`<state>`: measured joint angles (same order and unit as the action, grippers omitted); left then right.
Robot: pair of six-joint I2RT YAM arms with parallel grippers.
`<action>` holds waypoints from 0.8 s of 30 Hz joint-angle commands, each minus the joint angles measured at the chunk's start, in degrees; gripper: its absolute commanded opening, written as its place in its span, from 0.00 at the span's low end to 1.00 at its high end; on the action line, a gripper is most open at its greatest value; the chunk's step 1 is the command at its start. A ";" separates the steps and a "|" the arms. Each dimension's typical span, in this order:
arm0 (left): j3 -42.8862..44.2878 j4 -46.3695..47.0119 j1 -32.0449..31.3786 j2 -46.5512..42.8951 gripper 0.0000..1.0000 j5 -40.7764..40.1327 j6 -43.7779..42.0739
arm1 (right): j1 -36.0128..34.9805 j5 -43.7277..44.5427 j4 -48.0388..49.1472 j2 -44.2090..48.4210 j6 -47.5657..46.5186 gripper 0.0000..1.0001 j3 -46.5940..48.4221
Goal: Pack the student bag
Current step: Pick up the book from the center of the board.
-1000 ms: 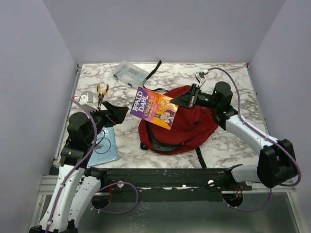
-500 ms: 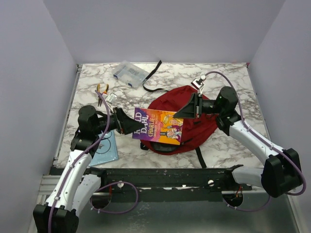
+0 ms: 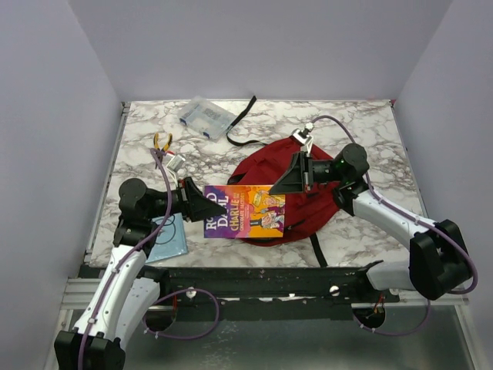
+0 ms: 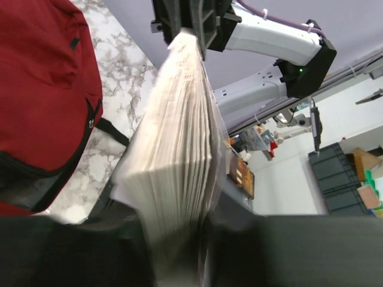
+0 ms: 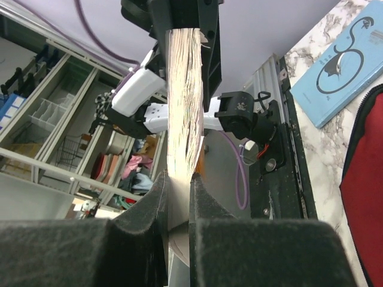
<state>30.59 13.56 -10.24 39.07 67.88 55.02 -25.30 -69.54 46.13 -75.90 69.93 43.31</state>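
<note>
Moved since a second ago: book (image 3: 245, 210), from a tilt over the bag's far-left side to level and high over its near edge. The left arm has swung in from beside the blue booklet (image 3: 167, 236) to meet it.

Item 1, book. Colourful paperback, cover up, held off the table (image 3: 370, 131) between both claws.
- Right claw (image 3: 293, 183): narrow, clamped on the upper right corner.
- Left claw (image 3: 199, 206): drawn in from wide onto the opposite short edge, pages pinched between its fingers. The close view is blurred, so how firm the grip is stays uncertain.
- Reason, as judged: one corner grip lets the pages fan and sag, so a second hold steadies the book for lining up with the bag's mouth, or for passing it across.

Item 2, bag (image 3: 266, 163). Dark red backpack, flat on the table's middle, under and behind the book, black straps trailing toward the arms.

Item 3, unused: blue booklet near left, pliers (image 3: 161, 141) and clear box (image 3: 205, 117) far left, black strap (image 3: 243, 123) at the back.

Not determinable:
- The bag's opening is mostly covered by the book from above. The left wrist view shows a dark slit along a zipped edge, but not how wide it gapes.
- The book's underside is hidden.
- The booklet's corner lies under the left arm.
- The box's contents are too small to read.
</note>
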 commanded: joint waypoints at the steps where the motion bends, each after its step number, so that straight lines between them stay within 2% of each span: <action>1: -1.49 3.93 -0.31 0.69 0.21 2.24 3.10 | -0.42 0.60 4.13 -0.04 1.98 0.00 0.48; 4: -1.72 4.10 -0.31 0.67 0.06 2.28 2.86 | -0.44 2.18 -2.72 0.27 -3.36 0.00 1.94; 5: -1.67 4.11 -0.31 0.66 0.00 2.05 2.66 | -0.45 3.01 -8.19 0.39 -7.12 0.00 3.10; 9: -2.10 4.17 -0.22 0.03 0.00 -1.43 3.88 | -0.45 13.59 -37.44 1.21 -27.51 0.01 10.39; 11: -2.12 3.66 0.07 -0.72 0.00 -3.41 4.05 | -0.45 22.13 -49.08 1.47 -34.47 0.21 13.14; 13: -1.28 0.17 0.64 -1.41 0.00 -5.76 2.60 | -0.45 29.53 -54.62 1.76 -37.39 0.36 13.96; 15: 1.31 -8.67 0.99 -2.33 0.00 -9.65 -2.23 | -0.45 35.13 -57.92 2.05 -38.28 0.53 13.84; 17: 6.07 -22.22 1.11 -3.12 0.00 -16.00 -9.97 | -0.45 37.52 -58.77 2.68 -38.60 0.65 13.08; 21: 16.42 -43.53 1.19 -4.69 0.00 -32.05 -21.55 | -0.44 45.70 -60.54 4.76 -40.07 0.77 11.37; 24: 21.25 -50.95 1.23 -7.45 0.00 -42.73 -24.35 | -0.70 47.57 -60.38 5.75 -40.86 0.80 10.06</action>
<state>43.97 -19.46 -9.37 36.21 44.95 40.86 -26.02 -31.03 -10.00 -72.55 32.73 55.05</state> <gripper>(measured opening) 0.173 0.788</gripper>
